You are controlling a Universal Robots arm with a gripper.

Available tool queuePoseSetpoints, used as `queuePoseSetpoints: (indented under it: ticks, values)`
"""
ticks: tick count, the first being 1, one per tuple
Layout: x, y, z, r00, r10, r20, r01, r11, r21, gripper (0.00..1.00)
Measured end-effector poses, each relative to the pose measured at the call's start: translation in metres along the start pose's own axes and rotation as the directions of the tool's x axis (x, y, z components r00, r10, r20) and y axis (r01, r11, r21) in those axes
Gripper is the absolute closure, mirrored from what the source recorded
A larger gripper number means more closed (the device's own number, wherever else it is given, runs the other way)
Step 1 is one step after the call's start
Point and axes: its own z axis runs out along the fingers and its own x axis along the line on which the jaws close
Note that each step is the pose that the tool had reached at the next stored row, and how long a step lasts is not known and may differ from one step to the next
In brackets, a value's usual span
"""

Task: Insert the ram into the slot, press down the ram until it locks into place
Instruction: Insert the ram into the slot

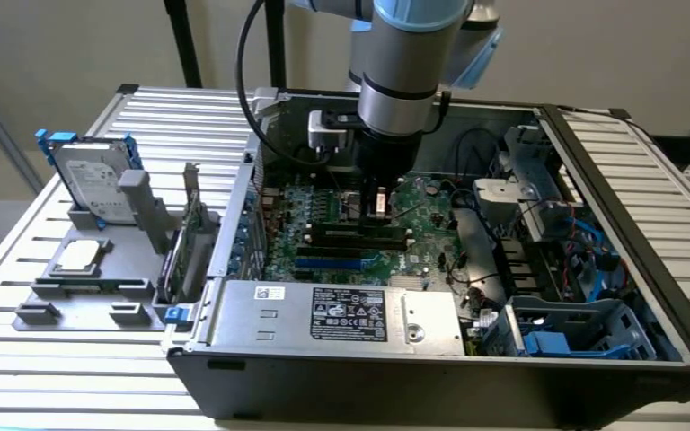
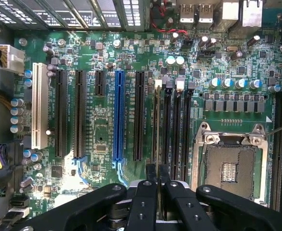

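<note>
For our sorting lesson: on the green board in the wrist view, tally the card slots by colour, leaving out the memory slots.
White slot: 1
Blue slot: 1
Black slots: 4 (one short)
Total: 6

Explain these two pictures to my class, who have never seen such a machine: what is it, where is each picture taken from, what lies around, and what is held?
The machine is a single robot arm ending in a gripper, a two-fingered clamp. One picture comes from a camera standing off the arm; the other from a camera on its wrist, looking down past the fingers. An open computer case lies on a slatted table, beside a grey tray with a hard drive. The gripper is closed on the ram, a thin memory stick seen edge-on, at the row of black slots on the green motherboard.
</note>
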Motion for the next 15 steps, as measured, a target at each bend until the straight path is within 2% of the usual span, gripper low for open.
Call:
queuePoseSetpoints:
  ticks: [15]
  values:
    - [0.0009, -0.0024, 0.0013, 1.0, 0.0, 0.0001, 0.0, 1.0, 0.0, 0.87]
